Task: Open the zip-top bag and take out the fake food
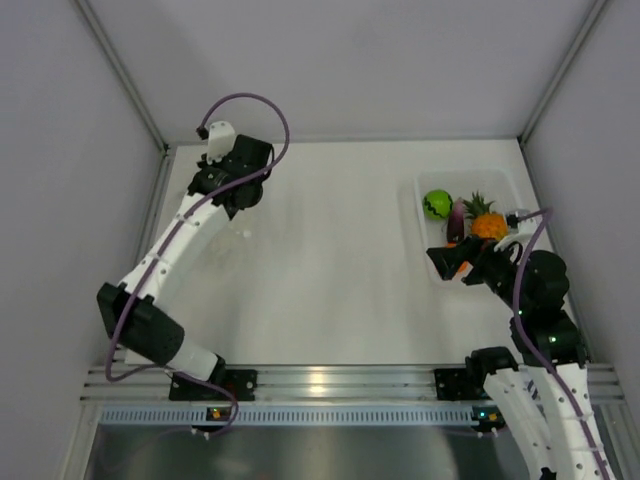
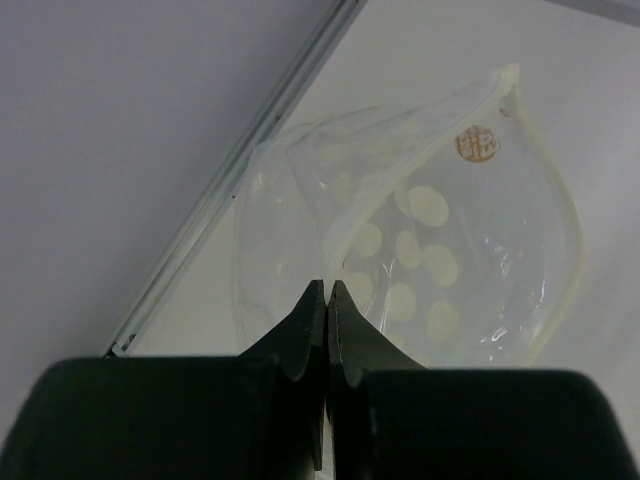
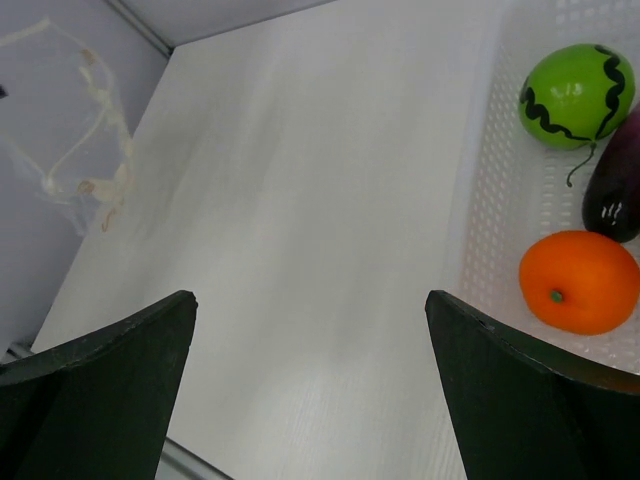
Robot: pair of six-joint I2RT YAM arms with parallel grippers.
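The zip-top bag (image 2: 440, 250), clear with pale dots, hangs open and looks empty at the far left of the table. My left gripper (image 2: 327, 288) is shut, pinching the bag's near edge; in the top view this gripper (image 1: 229, 196) is by the far-left corner. The bag shows faintly in the right wrist view (image 3: 85, 170). The green ball (image 1: 437, 204), purple eggplant (image 1: 457, 222) and pineapple (image 1: 487, 222) lie in the white tray (image 1: 505, 185). The small orange (image 3: 578, 281) lies there beside the ball (image 3: 575, 95) and eggplant (image 3: 615, 180). My right gripper (image 3: 310, 300) is open and empty at the tray's near-left corner (image 1: 448, 262).
The tray (image 3: 490, 200) has a perforated floor and low walls and sits at the right by the side wall. Grey walls close in the left, back and right sides. A metal rail (image 1: 330, 385) runs along the near edge.
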